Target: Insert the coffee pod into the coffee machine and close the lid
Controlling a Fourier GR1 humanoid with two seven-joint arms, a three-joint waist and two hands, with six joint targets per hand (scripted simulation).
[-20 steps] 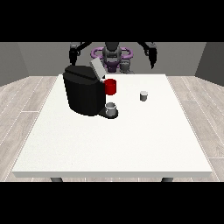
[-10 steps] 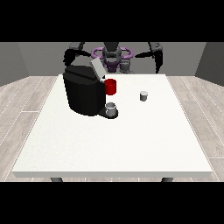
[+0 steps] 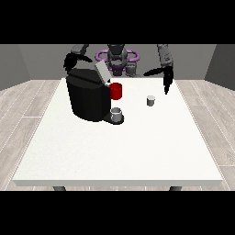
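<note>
A black coffee machine [image 3: 87, 97] stands at the table's left back part, its grey lid [image 3: 102, 72] tilted up and open. A red part [image 3: 116, 91] sticks out at its front, and a grey cup [image 3: 117, 114] sits on its base. The small grey coffee pod [image 3: 150, 100] stands upright on the table to the right of the machine. The hand at the view's right [image 3: 167, 80] hangs above the table's back right, fingers straight and pointing down, a little right of and behind the pod, apart from it. The hand at the view's left [image 3: 71, 61] is raised behind the machine.
The white table [image 3: 119, 151] stretches wide towards the camera, with only the machine and the pod on it. Grey wood floor lies round it. The robot's torso [image 3: 117, 59] stands behind the far edge.
The hand at the view's right has come down and forward from beside the shoulder towards the pod. The hand at the view's left has barely moved.
</note>
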